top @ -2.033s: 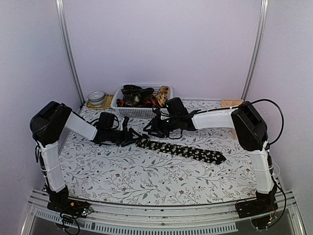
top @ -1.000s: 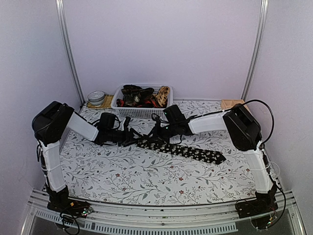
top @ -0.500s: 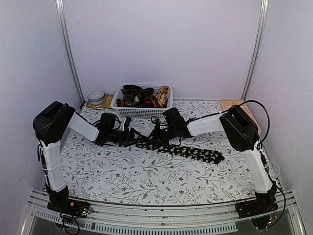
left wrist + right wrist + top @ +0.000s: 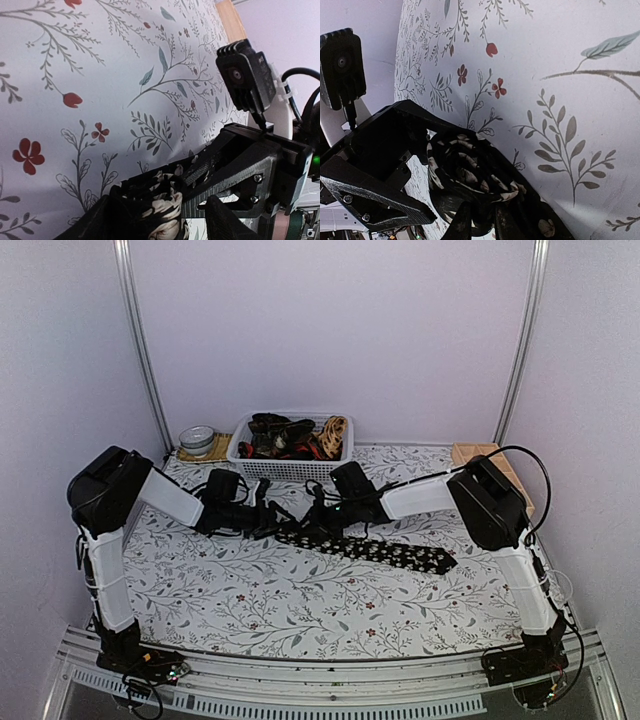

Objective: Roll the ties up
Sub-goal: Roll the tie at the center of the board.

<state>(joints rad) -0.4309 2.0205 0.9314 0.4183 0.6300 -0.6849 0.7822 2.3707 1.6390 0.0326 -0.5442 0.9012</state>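
A black tie with pale flower specks lies slanted across the flowered table, and its left end is wound into a small roll. My right gripper is shut on the roll's near edge; it sits at the tie's left end in the top view. My left gripper is open, with the roll between its fingers and against the left one. It faces the right gripper from the left. More ties fill the white basket.
A stack of round bowls on a mat stands at the back left beside the basket. A wooden block lies at the back right. Metal posts rise at both back corners. Black cables loop around both wrists.
My right gripper has moved left and down onto the tie's left end, close to the left gripper. The tie has shifted slightly left. The left arm has hardly moved.
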